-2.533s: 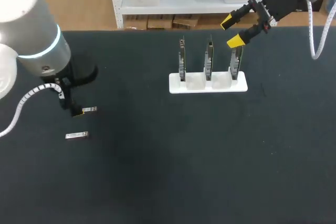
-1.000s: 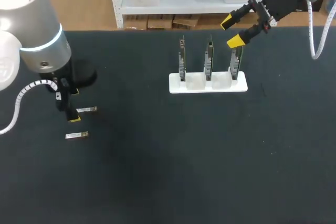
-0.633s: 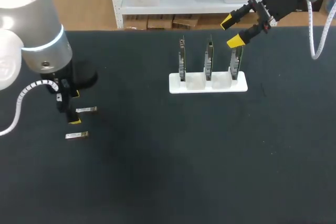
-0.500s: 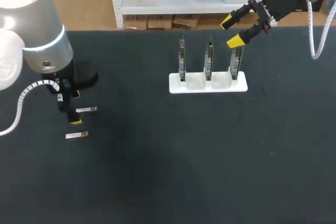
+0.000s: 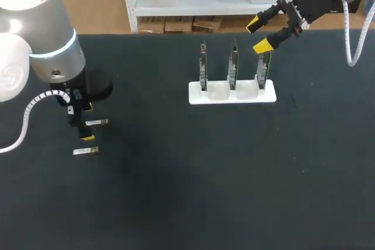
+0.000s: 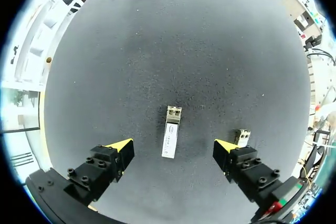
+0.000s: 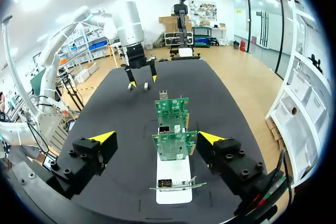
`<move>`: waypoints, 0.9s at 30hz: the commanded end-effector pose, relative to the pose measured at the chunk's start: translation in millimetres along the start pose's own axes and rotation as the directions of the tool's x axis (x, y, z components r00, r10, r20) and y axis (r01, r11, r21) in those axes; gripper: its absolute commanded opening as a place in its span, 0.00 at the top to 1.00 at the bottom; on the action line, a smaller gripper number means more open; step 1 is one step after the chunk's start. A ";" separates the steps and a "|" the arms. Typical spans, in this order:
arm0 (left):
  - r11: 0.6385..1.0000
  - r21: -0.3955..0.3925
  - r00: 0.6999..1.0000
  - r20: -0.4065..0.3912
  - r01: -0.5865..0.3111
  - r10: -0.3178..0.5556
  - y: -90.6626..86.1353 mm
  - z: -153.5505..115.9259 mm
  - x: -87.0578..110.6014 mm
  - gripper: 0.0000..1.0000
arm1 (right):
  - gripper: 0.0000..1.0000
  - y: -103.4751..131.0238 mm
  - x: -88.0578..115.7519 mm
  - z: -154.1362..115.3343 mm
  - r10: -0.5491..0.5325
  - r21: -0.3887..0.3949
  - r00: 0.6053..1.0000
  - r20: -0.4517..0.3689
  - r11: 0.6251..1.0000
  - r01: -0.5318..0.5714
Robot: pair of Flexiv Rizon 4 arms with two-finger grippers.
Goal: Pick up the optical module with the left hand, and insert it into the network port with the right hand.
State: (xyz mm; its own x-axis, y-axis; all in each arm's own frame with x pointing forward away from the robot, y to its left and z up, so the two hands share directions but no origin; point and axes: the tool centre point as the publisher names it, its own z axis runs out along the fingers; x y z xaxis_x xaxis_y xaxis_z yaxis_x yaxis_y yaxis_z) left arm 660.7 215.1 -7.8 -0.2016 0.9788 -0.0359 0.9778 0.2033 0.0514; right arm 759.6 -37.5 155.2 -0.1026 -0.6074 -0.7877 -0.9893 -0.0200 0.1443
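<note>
Now an optical module lies between the spread left jaws, untouched.

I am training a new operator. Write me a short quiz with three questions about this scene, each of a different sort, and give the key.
1. True or false: the left hand is shut on a module.
2. How many boards stand in the white rack? A: two. B: three. C: four.
3. Fill in: ____ modules lie on the table.

Key
1. False. The hand is open, and the module lies between its fingers, untouched.
2. B.
3. Two. One lies between the fingers, and the other module lies beside one finger.
</note>
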 end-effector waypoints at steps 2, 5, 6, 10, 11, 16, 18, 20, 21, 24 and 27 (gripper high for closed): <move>1.000 0.005 1.000 -0.009 0.001 -0.001 3.4 2.8 -1.9 0.00 | 0.00 2.2 0.2 0.1 -0.001 0.005 1.000 0.000 1.000 0.001; 1.000 0.005 1.000 -0.013 0.002 -0.002 3.7 3.6 -1.8 0.00 | 0.00 2.2 0.2 0.1 -0.001 0.005 1.000 0.000 1.000 0.001; 1.000 0.004 1.000 -0.014 0.002 -0.002 3.8 3.7 -1.8 0.00 | 0.00 2.2 0.2 0.1 -0.001 0.005 1.000 0.000 1.000 0.001; 1.000 0.007 1.000 -0.020 0.006 -0.006 4.4 5.6 -0.8 0.00 | 0.00 2.2 0.2 0.1 -0.001 0.005 1.000 0.000 1.000 0.001; 1.000 0.010 1.000 -0.022 0.009 -0.009 4.3 6.1 -0.4 0.00 | 0.00 2.2 0.2 0.1 -0.001 0.005 1.000 0.000 1.000 0.001; 1.000 0.014 1.000 -0.029 0.010 -0.009 3.8 7.9 0.9 0.00 | 0.00 2.2 0.2 0.1 -0.001 0.005 1.000 0.000 1.000 0.001; 1.000 0.013 1.000 -0.029 0.011 -0.011 3.9 8.1 1.1 0.00 | 0.00 2.2 0.2 0.1 -0.001 0.005 1.000 0.000 1.000 0.001; 1.000 0.012 0.999 -0.029 0.012 -0.012 3.9 8.3 1.1 0.00 | 0.00 2.2 0.2 0.1 -0.001 0.005 1.000 0.000 1.000 0.001; 1.000 0.012 0.999 -0.030 0.013 -0.012 3.9 8.8 1.0 0.00 | 0.00 2.2 0.2 0.1 -0.001 0.005 1.000 0.000 1.000 0.001; 1.000 0.014 0.999 -0.031 0.012 -0.011 3.7 9.4 0.7 0.00 | 0.00 2.2 0.2 0.1 -0.001 0.005 1.000 0.000 1.000 0.001; 1.000 0.014 0.999 -0.032 0.012 -0.012 3.8 9.7 0.4 0.00 | 0.00 2.2 0.2 0.1 -0.001 0.005 1.000 0.000 1.000 0.001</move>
State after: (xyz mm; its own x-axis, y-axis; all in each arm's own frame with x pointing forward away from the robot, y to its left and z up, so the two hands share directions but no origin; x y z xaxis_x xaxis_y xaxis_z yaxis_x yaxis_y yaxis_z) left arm 662.8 217.3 -16.4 -0.2148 0.9766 -0.0098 0.9758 0.2150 0.0401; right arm 759.6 -37.5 155.2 -0.1026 -0.6074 -0.7877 -0.9893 -0.0200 0.1443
